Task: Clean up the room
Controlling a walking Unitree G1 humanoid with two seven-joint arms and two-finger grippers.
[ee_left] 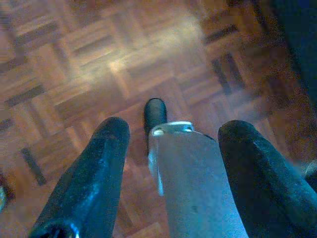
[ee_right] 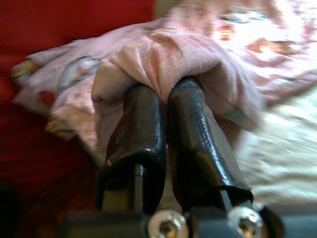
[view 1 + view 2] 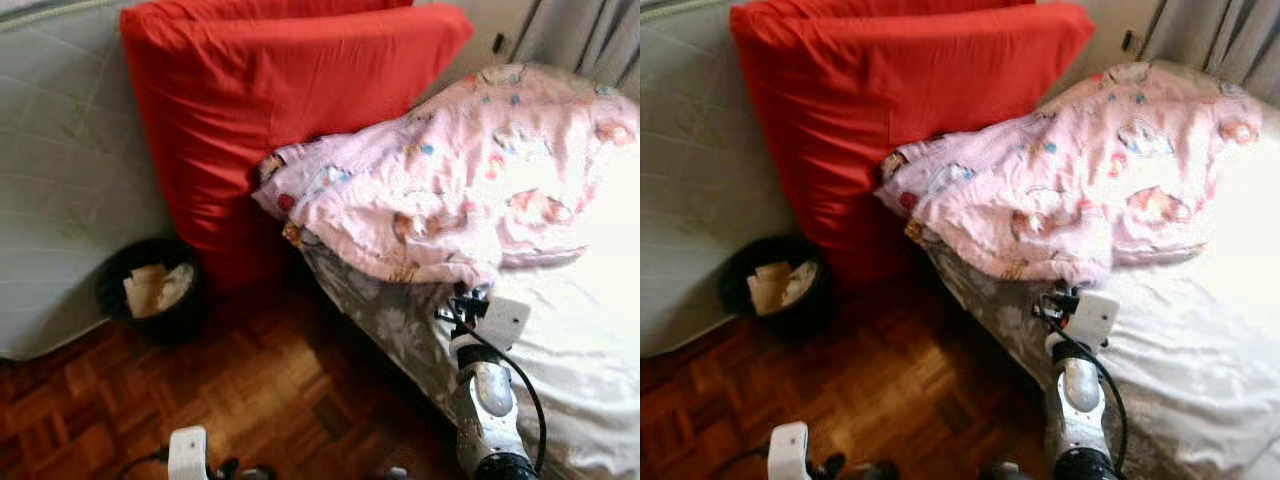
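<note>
Fingers [image 2: 190, 134] of the right gripper [image 2: 165, 87] are pressed together on a fold of the pink patterned blanket [image 3: 450, 180], pinching the cloth where it bunches at the near edge of the heap; from the head camera that gripper sits at the blanket's lower hem, over the side edge of the bed [image 3: 570, 350]. By size, the bed comes first: it carries a pale sheet and a grey flowered side panel, and the blanket lies crumpled across its head end, one corner hanging past the bed's edge toward the red pillows. Those large red pillows [image 3: 270, 110] stand upright on the floor, wedged between the bed and a pale quilted mattress [image 3: 60, 170] leaning at the robot's left. On the wooden parquet floor [image 3: 250, 390], at the foot of the red pillows and just beside the mattress, stands a round black bin [image 3: 150, 290] with crumpled paper [image 3: 155, 288] inside. Lower down, the left gripper [image 1: 171, 131] hangs above bare parquet with its fingers [image 1: 101, 163] spread apart and nothing between them.
</note>
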